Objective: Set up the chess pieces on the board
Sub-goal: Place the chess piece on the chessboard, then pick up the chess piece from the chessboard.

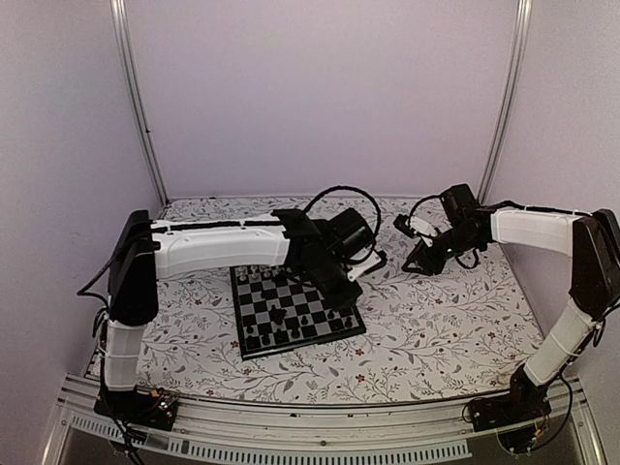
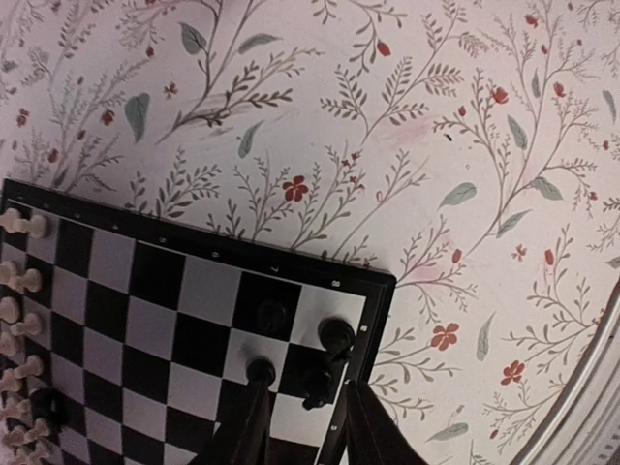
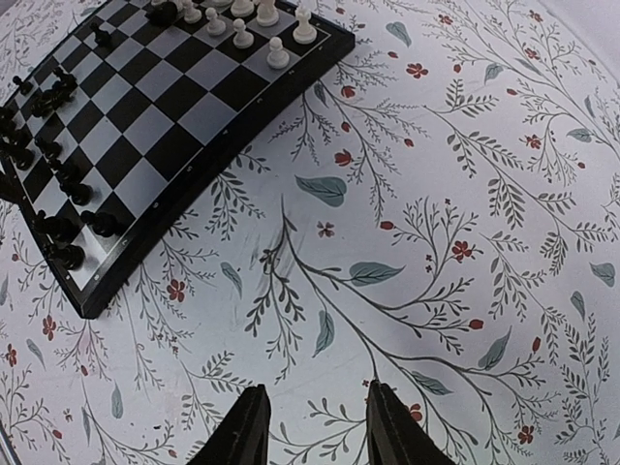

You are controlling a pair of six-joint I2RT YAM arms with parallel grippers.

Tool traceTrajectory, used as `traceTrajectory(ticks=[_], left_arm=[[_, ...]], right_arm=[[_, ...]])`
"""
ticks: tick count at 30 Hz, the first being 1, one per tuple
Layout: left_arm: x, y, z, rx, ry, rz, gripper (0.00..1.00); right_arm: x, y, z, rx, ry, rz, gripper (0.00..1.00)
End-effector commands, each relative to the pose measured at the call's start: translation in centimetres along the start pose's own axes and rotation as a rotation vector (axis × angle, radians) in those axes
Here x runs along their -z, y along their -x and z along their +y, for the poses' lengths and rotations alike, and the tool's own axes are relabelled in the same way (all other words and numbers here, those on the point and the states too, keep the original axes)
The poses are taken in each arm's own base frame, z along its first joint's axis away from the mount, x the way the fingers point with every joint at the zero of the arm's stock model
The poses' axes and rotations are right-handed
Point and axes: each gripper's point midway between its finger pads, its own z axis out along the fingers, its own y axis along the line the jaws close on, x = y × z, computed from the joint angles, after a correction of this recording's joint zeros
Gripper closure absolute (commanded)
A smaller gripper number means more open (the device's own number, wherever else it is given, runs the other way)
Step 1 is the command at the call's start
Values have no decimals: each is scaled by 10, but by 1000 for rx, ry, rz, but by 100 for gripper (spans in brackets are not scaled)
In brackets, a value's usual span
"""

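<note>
From above, the left gripper [image 1: 351, 286] hangs over the right corner of the board [image 1: 300, 346], which sits on a floral tabletop [image 1: 436, 329] with pale lilac walls [image 1: 329, 97] around

Left wrist: its jaws stand parted above a black piece [image 2: 317, 387], with 3 black neighbours [image 2: 336, 334] crowded close; a drifting finger could topple them

Right wrist: the right gripper [image 3: 315, 421] is spread and holds nothing, over the flowers, well apart from the board

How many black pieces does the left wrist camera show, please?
5: four black pieces at the board corner by the left tool, one among the white pieces; more may be hidden.
</note>
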Motion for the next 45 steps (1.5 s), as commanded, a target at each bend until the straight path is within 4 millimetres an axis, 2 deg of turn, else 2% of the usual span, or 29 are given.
traceTrajectory(ticks=[1,6,8,11,17,21,29,35,45], left_arm=[[64,9,43,17,158,-116,65],[74,-28,114,168,255,-130,62],[77,-39,134,229,236,-166,62],[73,-48,152,276,215,-215,62],[41,-75,178,304,202,-184,62],[22,-86,189,326,182,-145,63],[3,-95,198,347,178,-98,62],[-5,-98,200,352,177,-82,62],[-17,-103,202,358,169,-43,68]], right_arm=[[2,8,1,6,21,-27,64],[3,9,3,10,32,-31,64],[3,9,4,11,36,-33,64],[3,9,5,11,42,-34,64],[1,9,7,10,56,-33,64],[1,8,7,10,58,-30,64],[-1,7,7,11,63,-26,64],[-2,6,7,10,66,-23,64],[-3,5,8,11,70,-20,64]])
